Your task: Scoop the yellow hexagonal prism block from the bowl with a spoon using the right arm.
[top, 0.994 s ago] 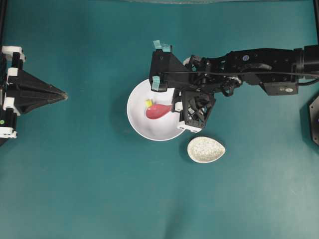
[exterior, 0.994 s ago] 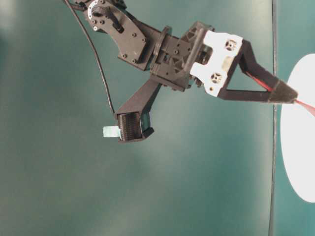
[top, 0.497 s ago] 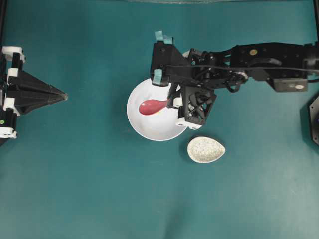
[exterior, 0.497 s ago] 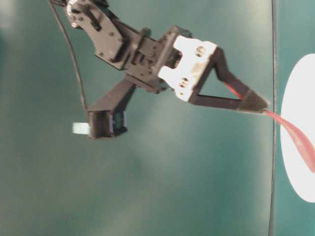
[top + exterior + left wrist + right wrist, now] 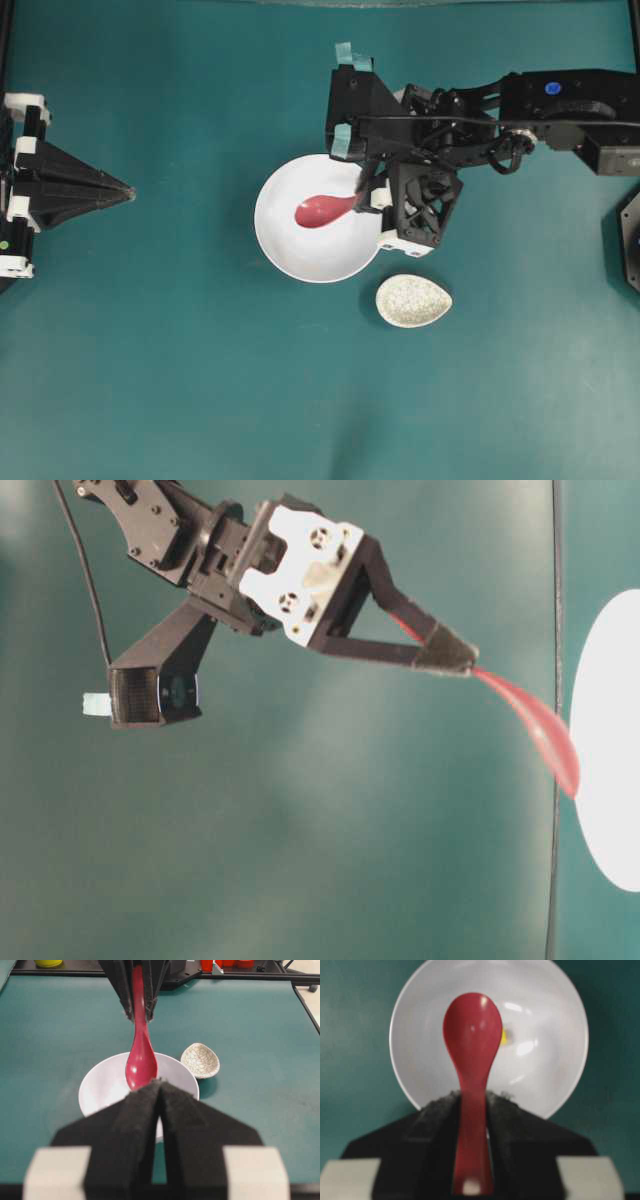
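My right pincer (image 5: pixel 470 1110) grips the spoon (image 5: pixel 471 1035) handle, scoop empty above the bowl (image 5: pixel 550 1060); yellow block (image 5: pixel 503 1036) sits in the bowl, unscooped. Left pincer (image 5: pixel 161 1091) closed, idle.

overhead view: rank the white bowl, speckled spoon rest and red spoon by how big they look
1. white bowl, clearly largest
2. speckled spoon rest
3. red spoon, though its handle is partly hidden and it hangs nearer the camera, so spots two and three are unsure

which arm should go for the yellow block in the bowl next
Right. Its hand already grips the spoon above the bowl, beside the yellow block. The left hand is far off.
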Motion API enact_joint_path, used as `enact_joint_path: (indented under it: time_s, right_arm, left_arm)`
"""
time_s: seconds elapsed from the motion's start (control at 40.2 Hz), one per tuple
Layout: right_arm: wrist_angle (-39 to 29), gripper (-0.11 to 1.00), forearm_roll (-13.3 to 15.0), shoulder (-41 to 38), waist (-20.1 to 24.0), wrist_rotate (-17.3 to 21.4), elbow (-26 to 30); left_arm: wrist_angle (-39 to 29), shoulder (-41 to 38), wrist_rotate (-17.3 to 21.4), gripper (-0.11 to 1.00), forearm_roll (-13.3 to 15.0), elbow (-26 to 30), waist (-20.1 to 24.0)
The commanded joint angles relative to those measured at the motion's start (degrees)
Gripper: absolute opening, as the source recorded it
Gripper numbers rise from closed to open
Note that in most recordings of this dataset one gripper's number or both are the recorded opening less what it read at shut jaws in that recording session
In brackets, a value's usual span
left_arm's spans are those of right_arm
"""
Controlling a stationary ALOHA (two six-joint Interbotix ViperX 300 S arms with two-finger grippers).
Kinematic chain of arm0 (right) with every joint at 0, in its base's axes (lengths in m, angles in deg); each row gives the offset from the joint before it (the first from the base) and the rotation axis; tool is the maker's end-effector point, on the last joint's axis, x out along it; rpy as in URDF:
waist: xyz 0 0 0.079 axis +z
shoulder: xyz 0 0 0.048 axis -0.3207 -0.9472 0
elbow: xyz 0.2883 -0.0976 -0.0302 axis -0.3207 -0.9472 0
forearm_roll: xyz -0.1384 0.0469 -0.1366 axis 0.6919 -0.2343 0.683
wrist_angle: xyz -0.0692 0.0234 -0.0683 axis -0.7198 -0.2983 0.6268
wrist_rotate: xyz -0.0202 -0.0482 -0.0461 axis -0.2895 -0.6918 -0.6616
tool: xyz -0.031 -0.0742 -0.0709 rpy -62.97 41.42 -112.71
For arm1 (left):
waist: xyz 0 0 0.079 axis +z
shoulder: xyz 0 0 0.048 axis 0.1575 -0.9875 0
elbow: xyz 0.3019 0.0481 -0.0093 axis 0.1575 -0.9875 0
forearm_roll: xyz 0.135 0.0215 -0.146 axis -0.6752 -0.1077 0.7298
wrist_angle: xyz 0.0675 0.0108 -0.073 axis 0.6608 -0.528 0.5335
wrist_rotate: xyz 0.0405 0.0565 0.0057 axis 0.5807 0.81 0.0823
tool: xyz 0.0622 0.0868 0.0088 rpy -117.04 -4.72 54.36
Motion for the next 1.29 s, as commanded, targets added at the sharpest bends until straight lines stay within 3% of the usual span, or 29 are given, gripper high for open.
enact_joint_path:
  time_s: [0.0,0.373,0.671,1.268]
  right_arm:
    - [-1.5,0.24,0.1,1.4,-0.1,0.1,0.6]
    - [-3.4,0.24,1.3,1.5,-0.1,0.2,-1.3]
    - [0.4,0.24,1.3,0.9,-0.2,0.3,-5.0]
    - [5.0,0.24,1.3,-4.4,-0.7,-0.1,-5.1]
  left_arm:
    - [0.4,-0.2,0.1,0.00,-0.2,0.5,0.0]
    - [0.4,-0.2,0.1,0.00,-0.1,0.5,0.1]
    - [0.4,-0.1,0.1,0.00,-0.1,0.6,0.0]
    - [0.4,-0.1,0.1,0.00,-0.2,0.5,0.0]
